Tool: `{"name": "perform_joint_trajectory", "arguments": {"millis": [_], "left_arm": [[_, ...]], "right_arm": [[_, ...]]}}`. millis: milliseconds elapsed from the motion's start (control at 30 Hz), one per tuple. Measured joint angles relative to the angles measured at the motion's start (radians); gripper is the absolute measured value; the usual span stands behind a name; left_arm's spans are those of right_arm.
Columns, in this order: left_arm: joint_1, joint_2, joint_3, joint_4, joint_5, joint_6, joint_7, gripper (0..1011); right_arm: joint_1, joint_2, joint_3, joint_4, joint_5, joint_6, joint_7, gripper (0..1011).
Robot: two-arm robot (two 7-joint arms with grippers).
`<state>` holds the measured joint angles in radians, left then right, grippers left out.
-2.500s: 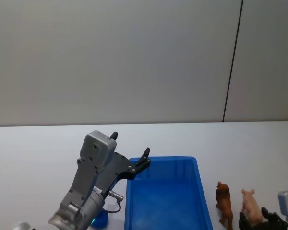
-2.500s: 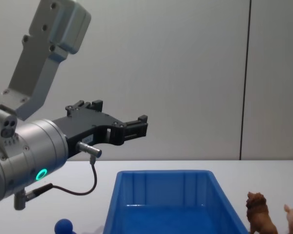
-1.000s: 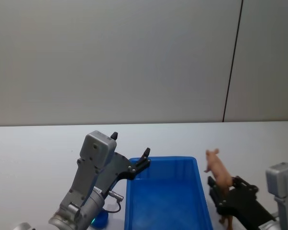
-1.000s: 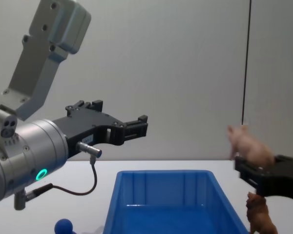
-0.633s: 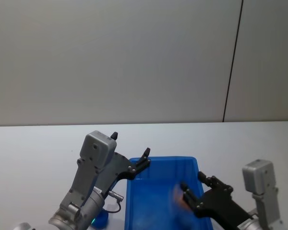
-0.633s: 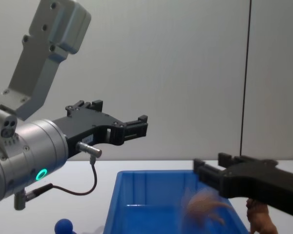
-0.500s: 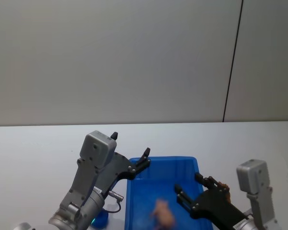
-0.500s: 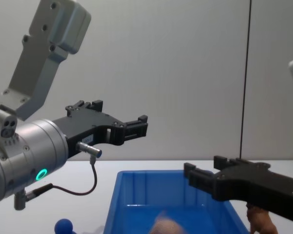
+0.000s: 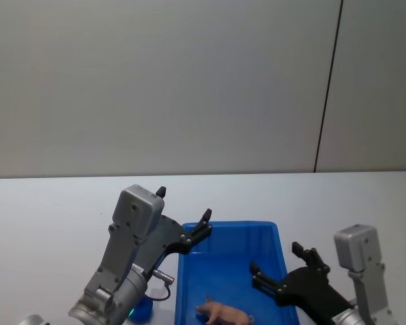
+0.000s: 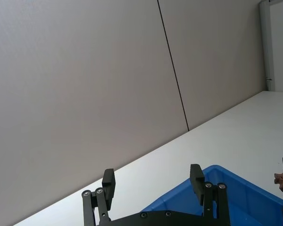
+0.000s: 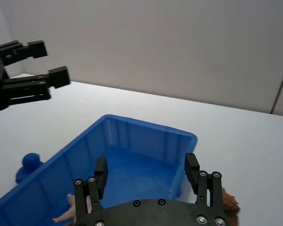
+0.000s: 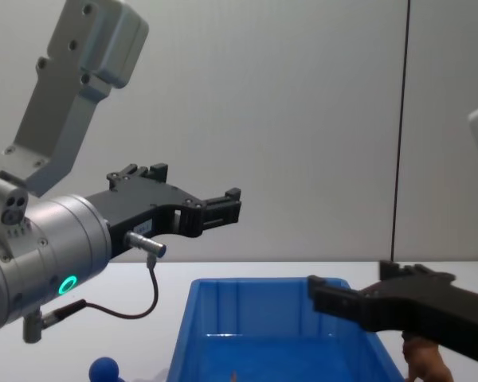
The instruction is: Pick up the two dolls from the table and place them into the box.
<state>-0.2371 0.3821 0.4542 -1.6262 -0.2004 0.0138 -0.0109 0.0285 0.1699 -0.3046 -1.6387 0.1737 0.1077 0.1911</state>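
The pale pink pig doll (image 9: 223, 313) lies on its side on the floor of the blue box (image 9: 230, 225), also seen past a finger in the right wrist view (image 11: 70, 209). My right gripper (image 9: 276, 261) hovers open and empty above the box's right side (image 12: 354, 290). The brown lion doll (image 11: 228, 201) stands on the white table (image 9: 47, 217) just outside the box's right wall, partly hidden under that gripper (image 12: 427, 364). My left gripper (image 9: 184, 203) hangs open and empty above the box's far left corner (image 10: 152, 174).
A small blue knobbed object (image 9: 142, 308) sits on the table beside the box's left wall, under my left arm. A plain grey wall with a dark vertical seam (image 9: 328, 88) stands behind the table.
My right gripper lifted the pig doll, swung it left over the box and opened; the pig fell and now lies inside. The left arm has not moved.
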Motion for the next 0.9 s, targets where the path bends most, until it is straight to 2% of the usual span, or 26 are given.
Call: {"name": "perform_joint_trajectory", "arguments": {"millis": [600, 900], "left_arm": [[0.0, 0.0, 0.0, 0.0, 0.0, 0.0, 0.0, 1001], [0.0, 0.0, 0.0, 0.0, 0.0, 0.0, 0.0, 1002]], "right_arm": [[-0.075, 0.047, 0.04, -0.077, -0.011, 0.008, -0.197, 1001], [-0.1, 0.062, 0.052, -0.073, -0.004, 0.019, -0.223, 1001]]}}
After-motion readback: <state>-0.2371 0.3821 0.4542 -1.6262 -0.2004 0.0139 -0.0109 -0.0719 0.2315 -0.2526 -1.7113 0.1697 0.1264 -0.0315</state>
